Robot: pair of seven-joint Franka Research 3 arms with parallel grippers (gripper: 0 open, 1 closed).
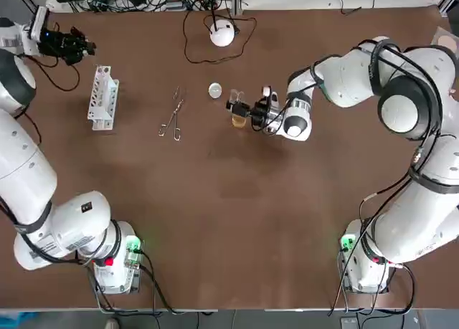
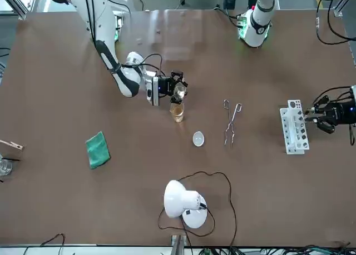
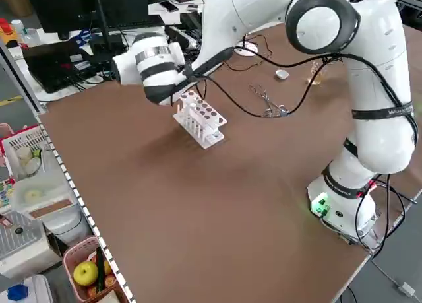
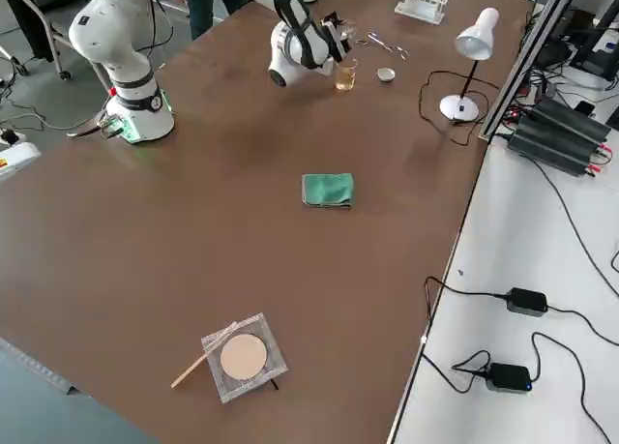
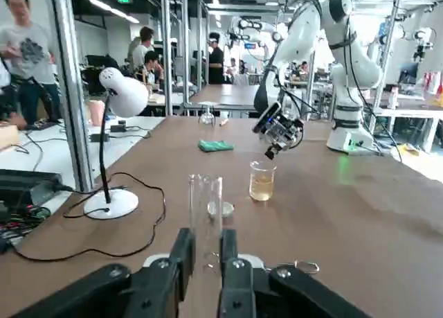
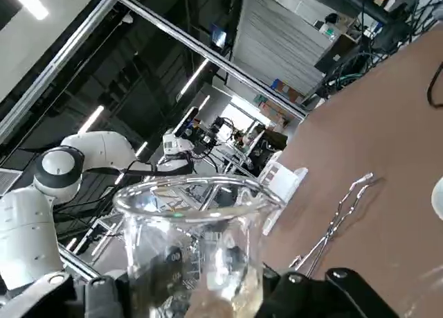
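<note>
Gripping tilted glass [image 6: 188, 224], right tool [image 2: 177, 87] above beaker [image 2: 177, 113]; left tool [image 5: 205, 254] pinching tube [image 5: 205, 210]

Bench count:
- Beakers: 2, namely raised beaker [image 2: 179, 90] and amber-liquid beaker [image 2: 177, 112].
- Test tube [image 5: 205, 217]: 1.
- Tube rack [image 1: 102, 97]: 1.
- Tongs [image 1: 172, 118]: 1 pair.
- Small round dish [image 1: 215, 91]: 1.
- Desk lamp [image 1: 223, 34]: 1.
- Green cloth [image 2: 97, 149]: 1.
- Wire gauze pad [image 4: 243, 357]: 1.
- Wooden stick [image 4: 198, 362]: 1.
</note>
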